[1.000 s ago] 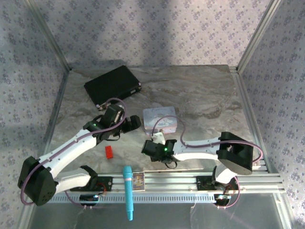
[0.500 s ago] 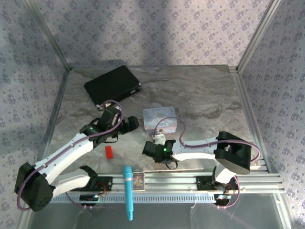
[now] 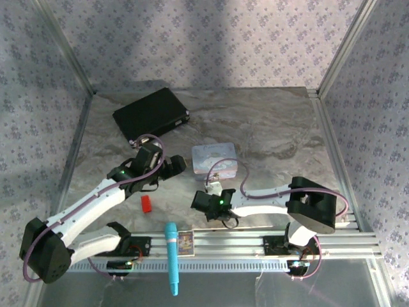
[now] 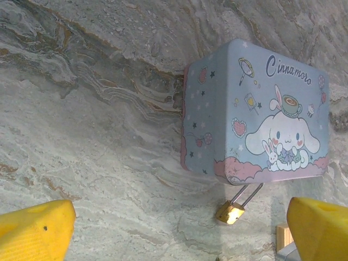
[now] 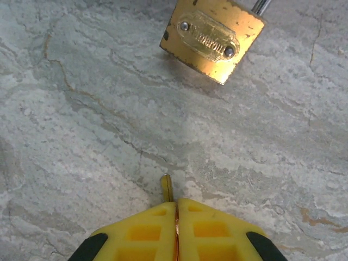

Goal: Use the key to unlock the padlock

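The small brass padlock (image 5: pixel 212 39) lies flat on the marble table, its thin shackle reaching toward the pastel tin box (image 4: pixel 255 119). It lies just below the tin in the left wrist view, padlock (image 4: pixel 231 212). My right gripper (image 5: pixel 176 204) is shut on the key (image 5: pixel 166 186), whose thin tip sticks out past the yellow pads and points at the table a little short of the padlock. My left gripper (image 4: pixel 179 234) hovers wide open left of the tin, with nothing between its fingers. From above, the right gripper (image 3: pixel 203 201) is in front of the tin (image 3: pixel 215 160) and the left gripper (image 3: pixel 174 166) is beside it.
A black case (image 3: pixel 151 115) lies at the back left. A red block (image 3: pixel 146 203) sits near the left arm, and a blue stick-shaped object (image 3: pixel 171 256) lies across the front rail. Part of the right gripper is beside the padlock.
The right gripper's jaws have closed on the key. The left arm shifted slightly left and stays open.
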`<state>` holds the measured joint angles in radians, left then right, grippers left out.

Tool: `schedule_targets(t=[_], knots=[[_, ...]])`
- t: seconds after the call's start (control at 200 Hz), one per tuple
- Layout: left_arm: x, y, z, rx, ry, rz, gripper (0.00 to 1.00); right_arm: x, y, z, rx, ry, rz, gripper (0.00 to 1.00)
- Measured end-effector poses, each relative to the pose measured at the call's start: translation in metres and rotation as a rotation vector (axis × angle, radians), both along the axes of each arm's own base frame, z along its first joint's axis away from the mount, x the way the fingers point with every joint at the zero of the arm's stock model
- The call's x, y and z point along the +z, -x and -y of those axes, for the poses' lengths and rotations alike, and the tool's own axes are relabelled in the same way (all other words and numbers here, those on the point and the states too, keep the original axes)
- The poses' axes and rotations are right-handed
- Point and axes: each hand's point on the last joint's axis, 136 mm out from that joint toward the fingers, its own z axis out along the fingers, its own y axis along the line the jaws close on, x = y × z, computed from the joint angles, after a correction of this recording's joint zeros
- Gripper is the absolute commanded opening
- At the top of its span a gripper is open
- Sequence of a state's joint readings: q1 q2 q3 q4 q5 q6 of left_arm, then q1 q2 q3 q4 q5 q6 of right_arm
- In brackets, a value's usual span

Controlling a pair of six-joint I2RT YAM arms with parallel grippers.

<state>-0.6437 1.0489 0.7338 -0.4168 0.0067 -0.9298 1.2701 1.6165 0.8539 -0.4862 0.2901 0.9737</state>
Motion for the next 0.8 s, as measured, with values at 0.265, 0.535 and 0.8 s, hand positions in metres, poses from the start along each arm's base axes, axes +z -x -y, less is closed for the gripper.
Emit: schedule_targets(t=[0.265,0.535,0.8], knots=[[-0.0003,-0.0001,0.0000,0.005,0.003,-0.003,1.00,-0.0013,0.0017,0.0031,-0.032,-0.025,-0.010,0.22],[-0.0063,-0.0010,-0.0001,0.014,-0.007,-0.021,1.00,-0.0016,0.0047,0.0017,-0.027,-0.008,-0.008,0.25],[-0.0075,-0.0020,-0.0010,0.027,-0.008,-0.025,1.00,-0.0017,0.0086,0.0017,-0.027,0.014,-0.008,0.31]])
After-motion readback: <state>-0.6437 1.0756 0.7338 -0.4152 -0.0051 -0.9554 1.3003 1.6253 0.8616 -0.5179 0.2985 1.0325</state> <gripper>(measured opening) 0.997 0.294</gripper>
